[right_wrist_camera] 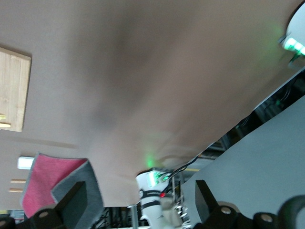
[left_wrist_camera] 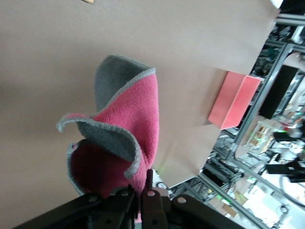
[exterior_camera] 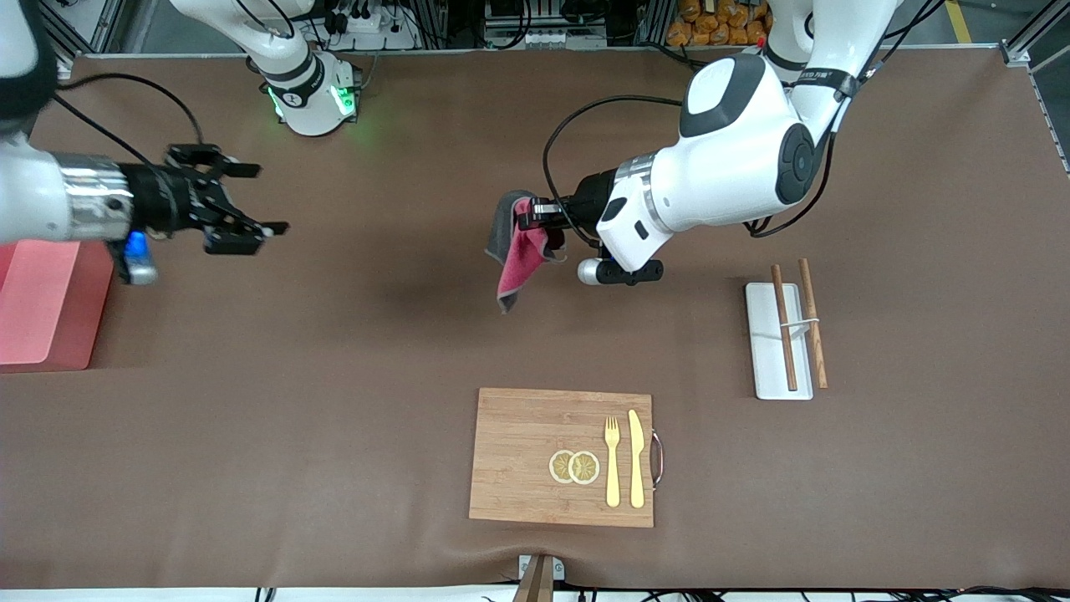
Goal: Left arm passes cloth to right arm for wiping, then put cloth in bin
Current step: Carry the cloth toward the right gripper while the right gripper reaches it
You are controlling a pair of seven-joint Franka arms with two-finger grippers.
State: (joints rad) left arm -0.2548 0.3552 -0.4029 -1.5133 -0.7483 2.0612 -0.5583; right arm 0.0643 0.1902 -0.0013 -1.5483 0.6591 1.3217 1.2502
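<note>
My left gripper [exterior_camera: 528, 216] is shut on the cloth [exterior_camera: 520, 251] and holds it in the air over the middle of the table. The cloth hangs down, crimson-pink on one face and dark grey on the other. In the left wrist view the cloth [left_wrist_camera: 121, 138] is pinched between the black fingers [left_wrist_camera: 151, 195]. My right gripper [exterior_camera: 267, 201] is open and empty, in the air toward the right arm's end, facing the cloth. The right wrist view shows the cloth [right_wrist_camera: 52, 183] at a distance. The pink bin [exterior_camera: 42, 305] stands at the right arm's end of the table; it also shows in the left wrist view [left_wrist_camera: 234, 100].
A wooden cutting board [exterior_camera: 522, 456] with lemon slices [exterior_camera: 574, 466], a fork [exterior_camera: 612, 460] and a knife [exterior_camera: 636, 458] lies near the front edge. A white tray [exterior_camera: 765, 351] with wooden chopsticks [exterior_camera: 784, 326] lies toward the left arm's end.
</note>
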